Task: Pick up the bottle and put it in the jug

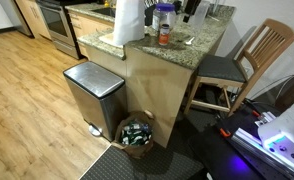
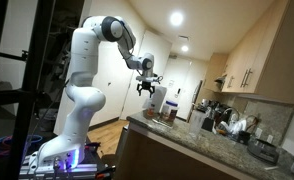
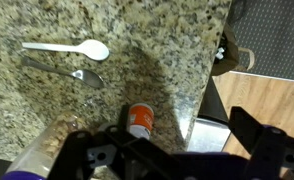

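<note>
The gripper [image 2: 145,89] hangs in the air above the counter [image 3: 157,40], jaws spread with nothing between them. Below it in the wrist view stands the bottle [image 3: 139,121] — upright, near the counter's edge — with a white spoon [image 3: 67,47] and a metal spoon [image 3: 65,71] lying further off. In an exterior view the jug [image 1: 165,15] stands close by the bottle, near the paper roll [image 1: 128,20].

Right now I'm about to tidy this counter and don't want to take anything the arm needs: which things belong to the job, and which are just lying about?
For the job:
bottle
jug
claw, open

Just lying about:
white spoon
metal spoon
paper roll
trash can
chair
</note>
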